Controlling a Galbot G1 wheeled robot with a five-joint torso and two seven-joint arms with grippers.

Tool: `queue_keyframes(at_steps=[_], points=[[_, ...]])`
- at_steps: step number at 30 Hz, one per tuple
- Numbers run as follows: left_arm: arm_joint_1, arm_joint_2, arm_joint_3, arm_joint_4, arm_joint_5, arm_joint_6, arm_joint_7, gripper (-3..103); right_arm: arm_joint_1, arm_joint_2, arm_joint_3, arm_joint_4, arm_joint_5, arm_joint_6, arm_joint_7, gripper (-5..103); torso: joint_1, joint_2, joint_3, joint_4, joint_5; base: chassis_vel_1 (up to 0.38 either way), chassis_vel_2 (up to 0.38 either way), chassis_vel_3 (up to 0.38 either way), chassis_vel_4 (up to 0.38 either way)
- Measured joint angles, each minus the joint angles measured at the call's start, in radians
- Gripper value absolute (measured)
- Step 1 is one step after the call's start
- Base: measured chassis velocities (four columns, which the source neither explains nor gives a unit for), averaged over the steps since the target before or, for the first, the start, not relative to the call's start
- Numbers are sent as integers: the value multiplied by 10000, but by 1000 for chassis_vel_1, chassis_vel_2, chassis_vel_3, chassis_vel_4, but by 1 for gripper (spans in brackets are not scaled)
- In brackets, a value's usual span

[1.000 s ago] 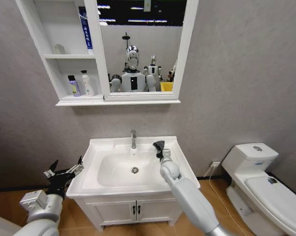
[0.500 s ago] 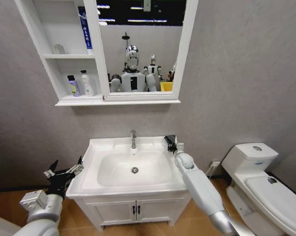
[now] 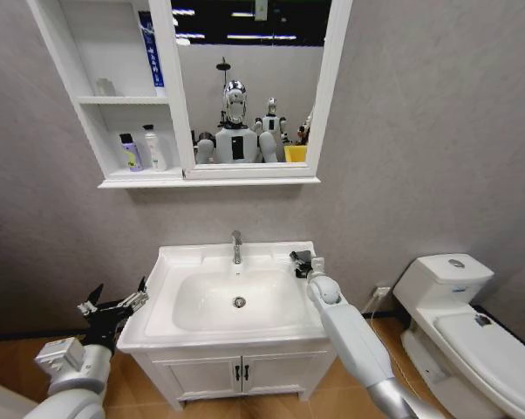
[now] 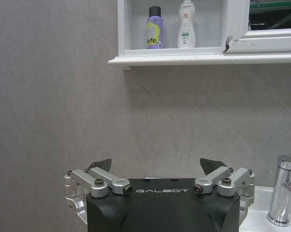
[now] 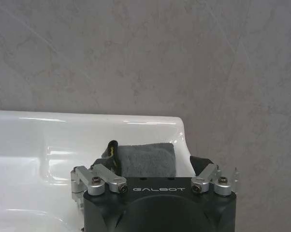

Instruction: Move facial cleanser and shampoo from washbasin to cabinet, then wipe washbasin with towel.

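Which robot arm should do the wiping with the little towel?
Probably the right. The right gripper is at the washbasin's back right corner, with the towel lying between its open fingers. The left gripper hangs open beside the basin's left edge, holding nothing.

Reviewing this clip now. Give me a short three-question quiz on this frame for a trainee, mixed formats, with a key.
1. True or false: the two bottles stand on a shelf of the cabinet, not on the washbasin.
2. Multiple choice: the towel lies A) in the bowl by the drain, B) on the washbasin's back right corner, C) on the toilet.
3. Fill in: the left gripper hangs beside the washbasin's ____ edge with its fingers ____.

Key: 1 true. 2 B; the right gripper is at that corner, fingers spread on either side of the towel. 3 left; open.
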Motion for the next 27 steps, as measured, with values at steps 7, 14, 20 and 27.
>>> queue_keyframes(at_steps=[7,14,20,27], points=[[0,0,0,0,0,0,0,100,-537,-283,204,892,-262,417,298,100,1,-1,0,1,1,0,0,0,0],[0,0,0,0,0,-1,0,100,-2575,-773,844,4216,-100,254,658,100,-2,1,-3,-3,-1,0,0,0,0],[0,0,1,0,0,-1,2,100,-5214,-701,1235,7118,-644,-157,1045,100,-2,1,-3,-5,0,0,0,0,0],[0,0,0,-1,0,-1,0,100,-6630,-90,985,8595,-2041,-594,1078,100,-2,2,-2,0,-2,0,0,0,0]])
